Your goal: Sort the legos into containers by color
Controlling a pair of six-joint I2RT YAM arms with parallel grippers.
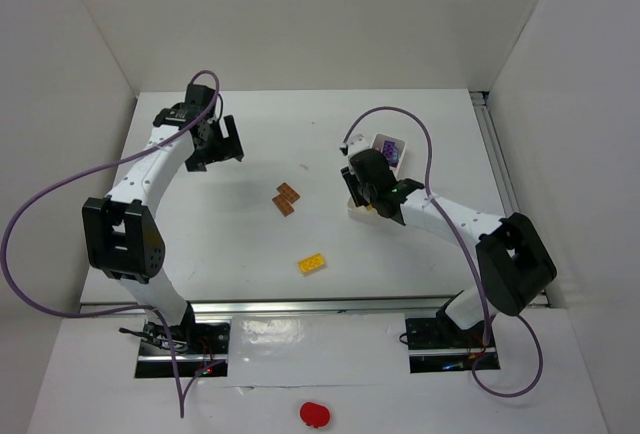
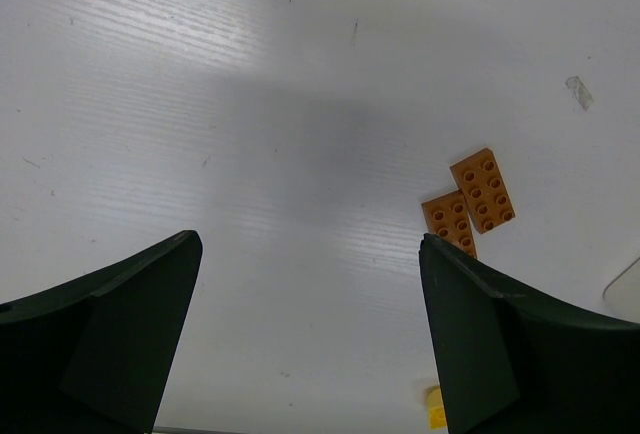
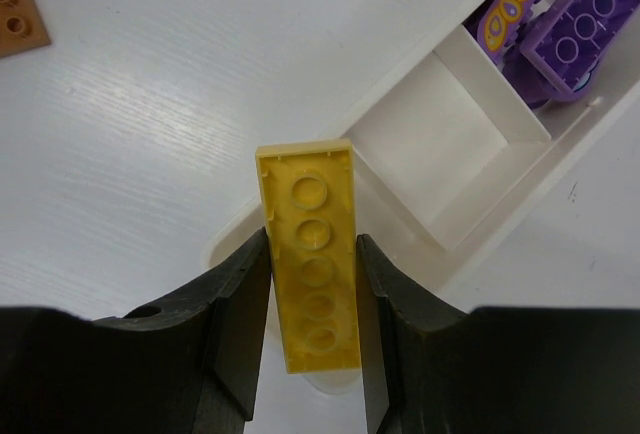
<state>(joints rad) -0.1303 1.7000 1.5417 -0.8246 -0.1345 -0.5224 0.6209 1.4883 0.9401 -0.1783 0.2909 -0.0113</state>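
Your right gripper (image 3: 310, 252) is clamped on a yellow brick (image 3: 308, 204), one finger pressed flat against each long side, and the brick's circle-marked face is turned up toward the wrist camera. From that camera, the brick's lower part overlaps the near end of the tray (image 3: 430, 144), and its far end sticks out past the tray's edge. You cannot tell from these views whether brick and tray touch. The tray runs away from you on a slant. Its farthest visible compartment holds the purple bricks (image 3: 575, 39), one leaning on the wall, with a purple piece bearing a yellow pattern just beside them. From above, your right arm reaches in from the right side of the table (image 1: 250, 254) and covers the tray's middle, so only the purple end and the near edge show past the gripper. Your left gripper (image 2: 308, 244) hangs over bare table on the left with its jaws spread wide and nothing between them. Two orange bricks (image 2: 483, 190) lie flat, studs up, side by side and touching near the middle of the table, between the two arms. A loose yellow brick (image 1: 311, 264) lies flat nearer to you, apart from the orange pair. A red blob (image 1: 314, 413) sits off the table at the near edge, between the arm bases.
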